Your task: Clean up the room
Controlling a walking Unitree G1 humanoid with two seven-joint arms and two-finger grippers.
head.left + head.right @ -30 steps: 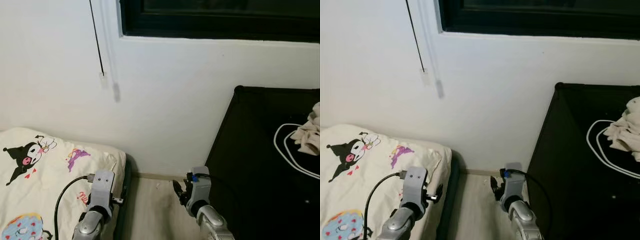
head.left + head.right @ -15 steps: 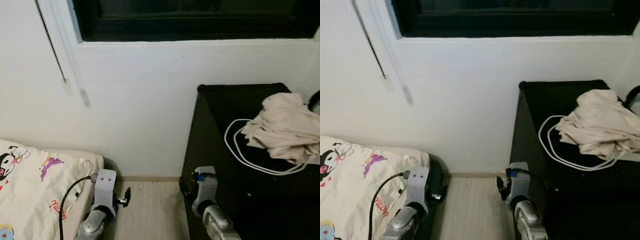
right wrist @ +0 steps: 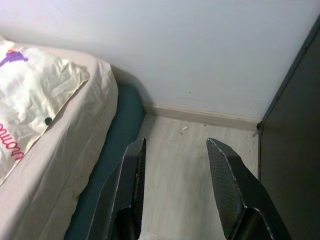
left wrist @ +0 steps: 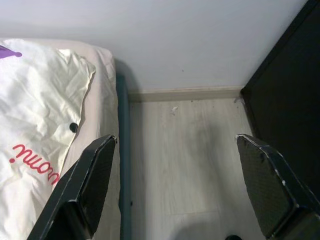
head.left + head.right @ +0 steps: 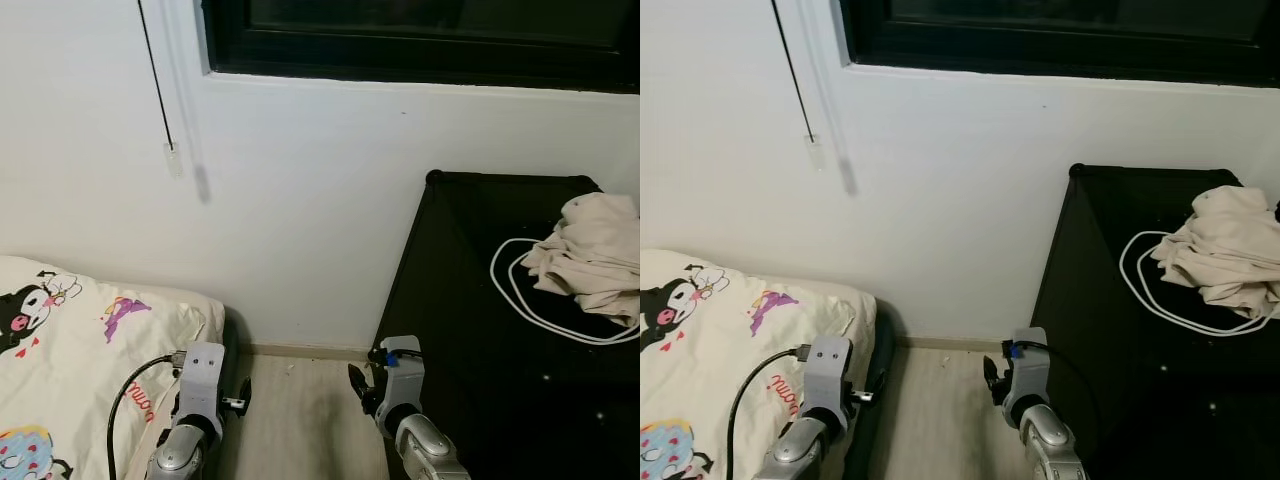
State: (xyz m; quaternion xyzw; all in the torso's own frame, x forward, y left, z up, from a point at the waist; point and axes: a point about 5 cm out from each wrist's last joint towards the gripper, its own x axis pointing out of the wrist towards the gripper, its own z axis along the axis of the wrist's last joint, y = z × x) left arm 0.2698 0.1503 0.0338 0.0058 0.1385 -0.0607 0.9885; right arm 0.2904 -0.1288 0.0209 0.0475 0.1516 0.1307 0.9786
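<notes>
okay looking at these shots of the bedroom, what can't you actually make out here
- Beige cloth on the black cabinet: the head view's right edge cuts it off, so what it is can't be told.
- White cable: one end runs under the cloth, the other off the frame.
- Window: dark, cropped by the top edge.
- Small speck on the floor by the baseboard: too small to identify.
- Bed: cut off at the left and bottom edges.

- Cream cartoon-print bed cover [image 5: 70, 330] showing black, purple, red figures
- Matte black cabinet [image 5: 500, 340] carrying beige crumpled cloth [image 5: 595, 250], white looped cable [image 5: 520, 290]
- Pale wood-grain floor [image 4: 185, 160]
</notes>
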